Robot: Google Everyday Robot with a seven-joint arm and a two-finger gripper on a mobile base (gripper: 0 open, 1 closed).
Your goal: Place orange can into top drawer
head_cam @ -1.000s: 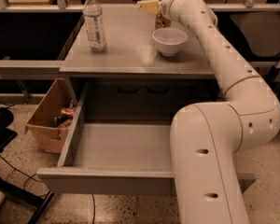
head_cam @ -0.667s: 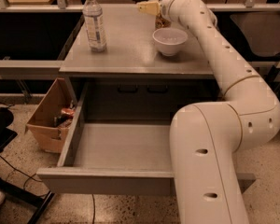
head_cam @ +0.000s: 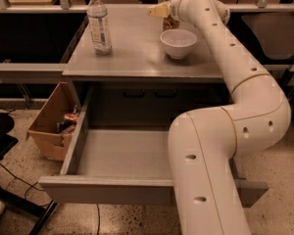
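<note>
**Your gripper (head_cam: 157, 11) is hanging over the back of the table, right by the orange can (head_cam: 171, 23)**

You're only getting a sliver of the can here: a mottled orange-brown patch peeking out under the wrist, just behind the white bowl (head_cam: 178, 42), on the far part of the grey table (head_cam: 132, 58). The arm is hiding its top. The gripper is open, not clamping the can; its tan tip is pointing left just above it. The top drawer (head_cam: 103, 192) is sitting pulled out below the tabletop, wide, shallow and grey with a plain flat front, and your arm is crossing over its right side. The clear water bottle (head_cam: 99, 22) is standing upright on the table's left, well apart from the can. A cardboard box (head_cam: 48, 126) is sitting on the floor just left of the drawer.
</note>
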